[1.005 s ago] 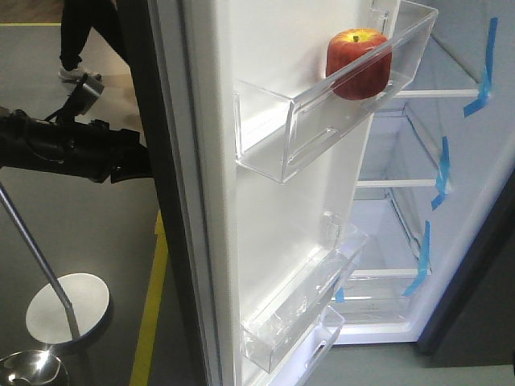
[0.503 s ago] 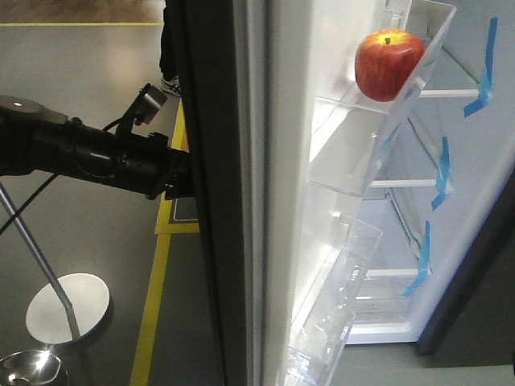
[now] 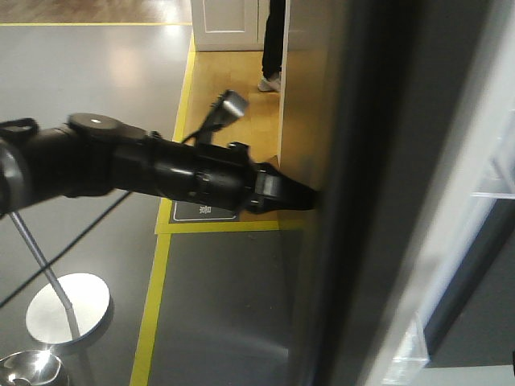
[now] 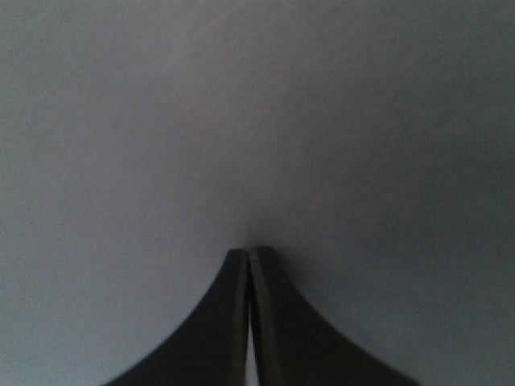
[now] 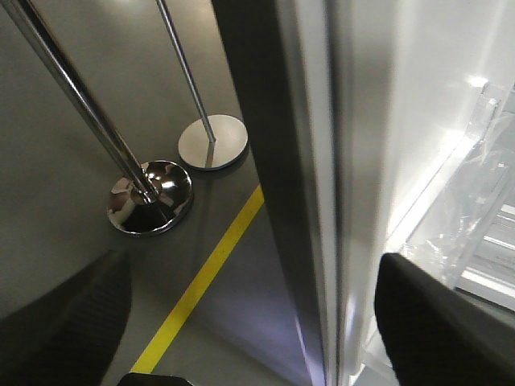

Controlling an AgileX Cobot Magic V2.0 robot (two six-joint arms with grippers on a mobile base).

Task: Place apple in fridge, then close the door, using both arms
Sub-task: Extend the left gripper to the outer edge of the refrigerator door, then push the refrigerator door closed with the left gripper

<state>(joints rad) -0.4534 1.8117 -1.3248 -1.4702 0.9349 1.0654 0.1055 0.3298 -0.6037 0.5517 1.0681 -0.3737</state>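
Note:
The door (image 3: 386,185) fills the right of the front view with its dark grey outer face, blurred. My left arm (image 3: 161,173) reaches across to it. The left gripper (image 3: 310,199) is shut with nothing in it, and its tips (image 4: 247,252) press on the grey door face (image 4: 257,121). The right gripper (image 5: 249,265) is open, with its fingers (image 5: 438,322) on either side of the door's edge (image 5: 269,161). The door's white liner (image 5: 402,121) and a clear bin (image 5: 483,193) show beside it. A white sliver of the fridge side (image 3: 499,161) shows at the right. The apple is hidden.
Two stanchion bases stand on the grey floor, one matt (image 3: 68,310) (image 5: 212,141) and one chrome (image 3: 28,370) (image 5: 153,197), each with a slanting pole. A yellow floor line (image 3: 153,322) (image 5: 201,285) runs beside the door. A person's legs (image 3: 273,48) stand at the back.
The door has swung toward the fridge, covering the apple, the bins and the shelves with blue tape. My left arm has followed it to the right, staying against its outer face.

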